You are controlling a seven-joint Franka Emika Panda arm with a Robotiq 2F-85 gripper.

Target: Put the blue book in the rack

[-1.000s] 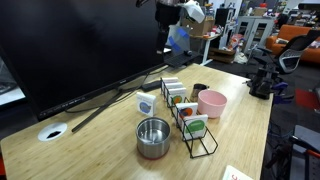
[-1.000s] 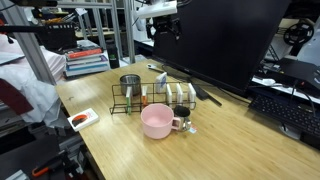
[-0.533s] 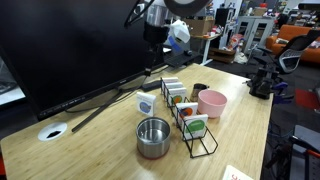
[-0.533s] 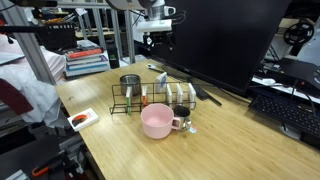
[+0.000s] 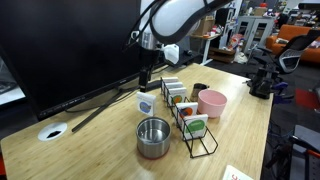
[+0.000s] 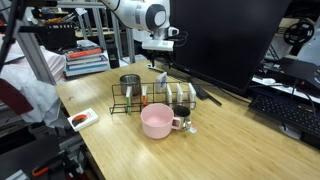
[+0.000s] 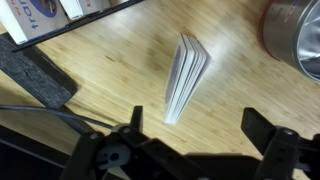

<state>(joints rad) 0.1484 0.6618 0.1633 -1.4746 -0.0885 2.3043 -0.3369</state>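
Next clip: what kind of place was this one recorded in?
Probably an office or lab: a large black monitor stands on a wooden desk, with a keyboard beside it and office chairs behind.

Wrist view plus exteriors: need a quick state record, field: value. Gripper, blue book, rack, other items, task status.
gripper: open, hovering over the blue book, no contact
blue book: standing on edge on the table, beside the rack, outside it
rack: black wire, holds other small books, some slots free
steel bowl: on the table near the rack
pink bowl: on the far side of the rack from the blue book
task status: book not yet grasped, not in rack
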